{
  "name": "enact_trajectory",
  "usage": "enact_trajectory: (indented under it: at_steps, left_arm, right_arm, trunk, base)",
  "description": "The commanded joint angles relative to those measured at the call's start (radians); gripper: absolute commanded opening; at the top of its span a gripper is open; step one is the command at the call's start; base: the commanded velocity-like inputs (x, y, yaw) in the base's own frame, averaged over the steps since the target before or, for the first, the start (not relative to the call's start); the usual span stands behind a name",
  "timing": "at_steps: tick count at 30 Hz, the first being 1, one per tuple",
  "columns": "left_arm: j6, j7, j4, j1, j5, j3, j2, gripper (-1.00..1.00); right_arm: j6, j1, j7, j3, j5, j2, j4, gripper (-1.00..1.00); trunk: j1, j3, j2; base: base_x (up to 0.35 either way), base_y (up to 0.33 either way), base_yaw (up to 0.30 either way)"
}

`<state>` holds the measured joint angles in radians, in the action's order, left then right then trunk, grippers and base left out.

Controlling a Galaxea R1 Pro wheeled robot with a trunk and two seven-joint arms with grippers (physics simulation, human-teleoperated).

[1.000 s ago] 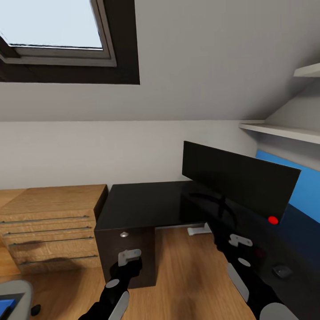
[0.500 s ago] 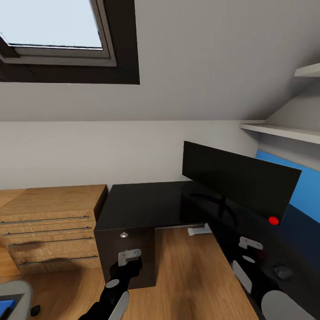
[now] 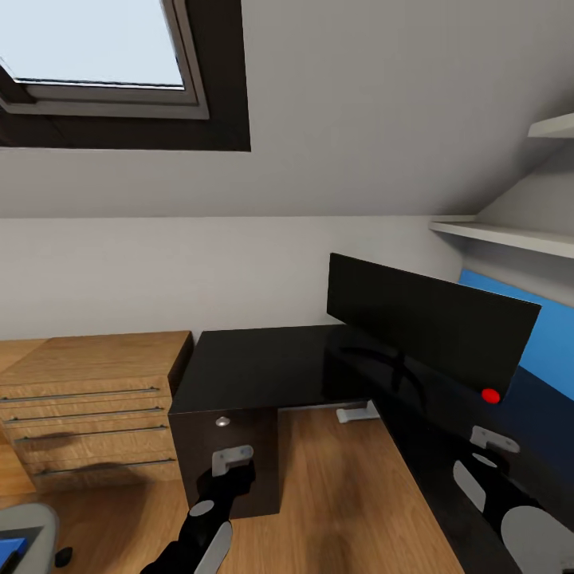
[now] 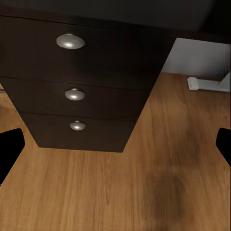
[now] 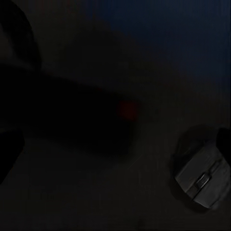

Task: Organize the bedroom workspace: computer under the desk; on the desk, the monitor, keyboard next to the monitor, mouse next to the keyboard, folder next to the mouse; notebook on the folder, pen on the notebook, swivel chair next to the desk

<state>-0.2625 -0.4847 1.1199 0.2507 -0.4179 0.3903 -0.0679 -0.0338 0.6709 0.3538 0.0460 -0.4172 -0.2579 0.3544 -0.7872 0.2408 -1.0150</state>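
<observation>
Over the glossy black worktop [image 3: 263, 363], right gripper [image 5: 115, 139] is hovering near small dark oval mouse [image 5: 202, 180], fingers apart, empty, likely lining up a grasp.

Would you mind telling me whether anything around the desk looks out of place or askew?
Little stands out. The monitor stands upright on the desk, angled across its corner. The mouse lies on the desktop. At the head view's lower left edge, something blue sits on a grey seat.

Glossy black desk [image 3: 263, 367], black monitor [image 3: 422, 323], light wooden chest [image 3: 88, 406].
</observation>
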Motion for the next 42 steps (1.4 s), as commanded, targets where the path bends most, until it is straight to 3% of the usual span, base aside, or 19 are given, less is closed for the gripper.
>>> enact_trajectory:
  at_steps: [1,5,10,16,18,27,42]
  left_arm:
    - [0.001,-0.007,0.002,0.001,-0.007,0.002,0.000,1.00]
    - [0.040,-0.002,0.031,0.001,-0.008,0.002,0.000,1.00]
    - [0.045,0.003,0.117,-0.008,-0.010,0.006,0.003,1.00]
    - [0.040,0.004,0.211,-0.044,-0.011,0.007,0.003,1.00]
    - [0.039,0.004,0.243,-0.058,-0.011,0.007,0.003,1.00]
    - [0.038,0.000,0.256,-0.063,-0.010,0.007,0.003,1.00]
    - [0.038,0.000,0.256,-0.064,-0.010,0.007,0.003,1.00]
  right_arm:
    - [-0.006,0.004,0.003,-0.010,-0.011,-0.004,-0.007,1.00]
    - [-0.014,0.014,0.004,-0.067,-0.014,-0.027,-0.031,1.00]
    - [-0.003,0.025,0.005,-0.075,-0.015,-0.076,-0.037,1.00]
    - [0.067,0.036,0.005,-0.076,-0.015,-0.106,-0.038,1.00]
    - [0.087,0.039,0.005,-0.077,-0.016,-0.127,-0.039,1.00]
    - [0.155,0.044,0.007,-0.078,-0.018,-0.140,-0.041,1.00]
    - [0.166,0.045,0.007,-0.079,-0.018,-0.142,-0.041,1.00]
  trunk:
    - [0.000,0.001,-0.001]
    - [0.000,0.001,-0.001]
    - [0.000,0.001,-0.001]
    - [0.000,0.001,-0.001]
    - [-0.004,0.005,-0.008]
    - [-0.038,0.033,-0.071]
    - [-0.096,0.080,-0.176]
  base:
    - [0.000,0.000,0.000]
    - [0.000,0.000,0.000]
    - [0.000,0.000,0.000]
    - [0.000,0.000,0.000]
    - [0.000,0.000,0.000]
    - [0.000,0.000,0.000]
    - [0.000,0.000,0.000]
